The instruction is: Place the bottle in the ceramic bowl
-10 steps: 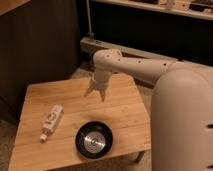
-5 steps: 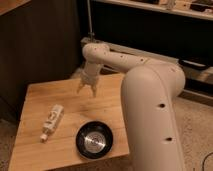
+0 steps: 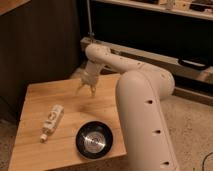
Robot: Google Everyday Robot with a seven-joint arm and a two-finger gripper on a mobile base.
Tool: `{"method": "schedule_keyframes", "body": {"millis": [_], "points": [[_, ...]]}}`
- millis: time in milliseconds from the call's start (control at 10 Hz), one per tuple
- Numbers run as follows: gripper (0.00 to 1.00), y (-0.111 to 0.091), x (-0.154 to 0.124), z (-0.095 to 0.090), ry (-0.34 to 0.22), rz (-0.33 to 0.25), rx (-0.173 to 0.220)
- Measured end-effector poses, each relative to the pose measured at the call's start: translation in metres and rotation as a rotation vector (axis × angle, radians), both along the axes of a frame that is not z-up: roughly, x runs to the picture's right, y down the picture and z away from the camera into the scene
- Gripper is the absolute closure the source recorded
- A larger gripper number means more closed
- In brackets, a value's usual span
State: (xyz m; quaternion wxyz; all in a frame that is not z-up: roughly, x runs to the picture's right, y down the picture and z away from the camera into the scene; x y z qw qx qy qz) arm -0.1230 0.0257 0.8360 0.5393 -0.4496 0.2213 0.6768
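Note:
The bottle [image 3: 52, 121], slim and cream with a small cap at its lower end, lies on its side on the left part of the wooden table [image 3: 40, 100]. To its right, near the table's front edge, sits the ceramic bowl [image 3: 94, 140], round, black and glossy with a shiny grey inside. My gripper [image 3: 86, 90] hangs above the back middle of the table, fingers pointing down and open, with nothing between them. It is up and to the right of the bottle and well behind the bowl.
My white arm [image 3: 142, 105] fills the right side of the view and covers the table's right edge. A dark wall and a metal shelf frame [image 3: 150, 55] stand behind the table. Speckled floor [image 3: 195, 125] lies to the right.
The arm has swung left over the table, bringing the gripper from the back right toward the back middle. Bottle and bowl have not moved.

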Motion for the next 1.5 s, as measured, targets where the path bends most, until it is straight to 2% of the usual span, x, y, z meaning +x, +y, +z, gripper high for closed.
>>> {"method": "schedule_keyframes", "body": {"millis": [300,600,700,800,1000,1100,1200,1500], "points": [[0.35,0.008,-0.019,-0.001,-0.002,-0.012,-0.034],[0.35,0.023,-0.055,-0.021,-0.006,-0.016,-0.034],[0.35,0.027,-0.065,-0.027,-0.026,-0.004,-0.022],[0.35,0.032,-0.069,-0.032,-0.055,0.042,-0.002],[0.35,0.036,-0.063,-0.030,-0.116,0.132,0.040],[0.35,0.037,-0.065,-0.031,-0.146,0.154,0.059],[0.35,0.038,-0.067,-0.033,-0.199,0.172,0.092],[0.35,0.039,-0.070,-0.034,-0.217,0.174,0.099]]}}
